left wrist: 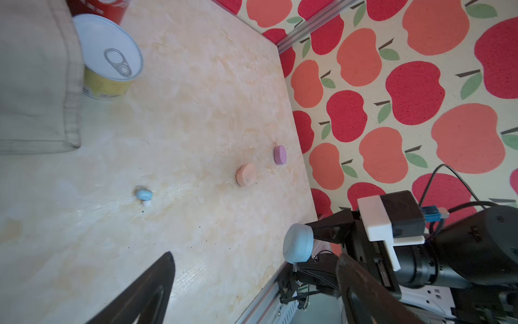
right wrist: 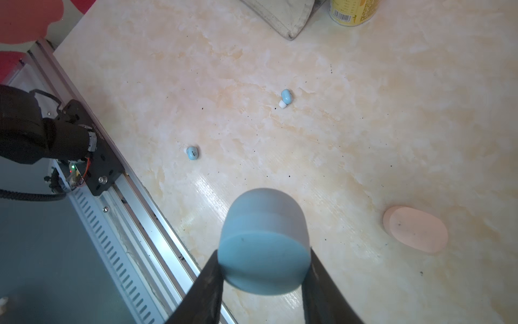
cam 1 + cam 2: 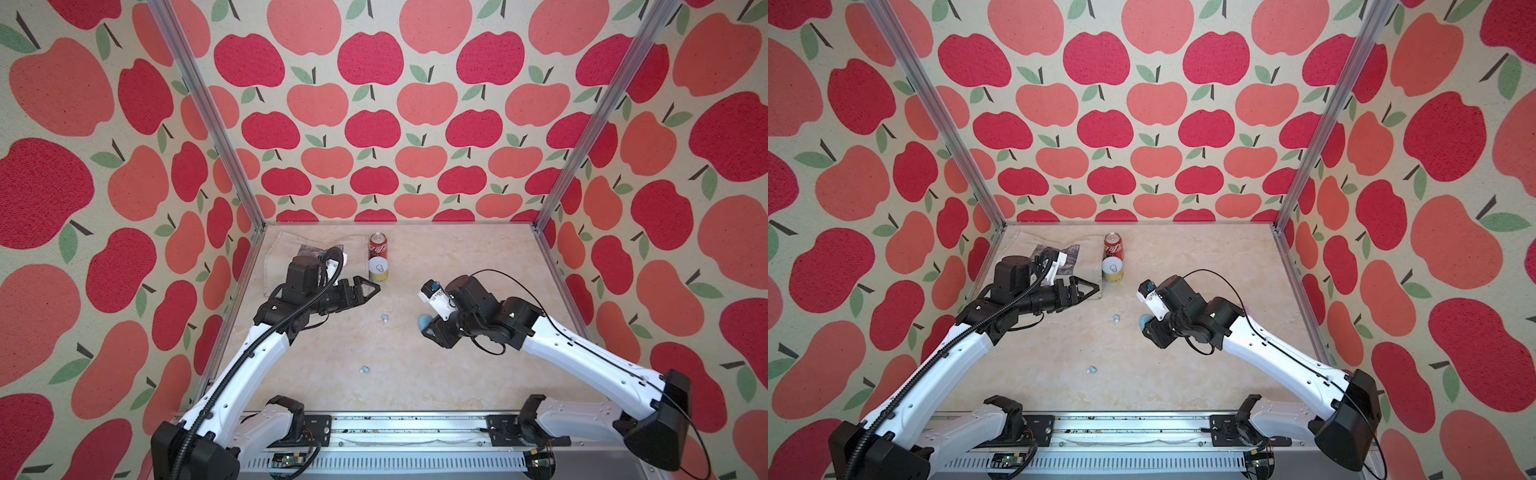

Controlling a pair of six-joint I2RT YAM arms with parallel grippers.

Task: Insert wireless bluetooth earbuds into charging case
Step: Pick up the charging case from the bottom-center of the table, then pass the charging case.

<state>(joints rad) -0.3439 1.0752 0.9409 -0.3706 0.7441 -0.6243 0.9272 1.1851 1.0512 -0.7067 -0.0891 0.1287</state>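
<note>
Right hand (image 2: pixel 263 261) clamps blue case (image 2: pixel 263 238); left hand (image 3: pixel 374 289) gapes empty (yellow can (image 3: pixel 379 270), cloth (image 3: pixel 278 257) close by).

Red soda can (image 3: pixel 378 246) behind yellow tin (image 3: pixel 378 270); beige cloth (image 3: pixel 276 257) alongside.

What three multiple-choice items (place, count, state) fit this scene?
1. Where does the yellow can stand? A) beside the red can B) on top of it C) by the front rail
2. How many light blue earbuds lie on the table? A) one B) two C) four
3. What is the right claw's state? A) open, empty B) shut on the blue case C) shut on a can
Key: 1 A: both cans stand side by side. 2 B: a second one lies nearer the rail. 3 B: its fingers pinch the case.
</note>
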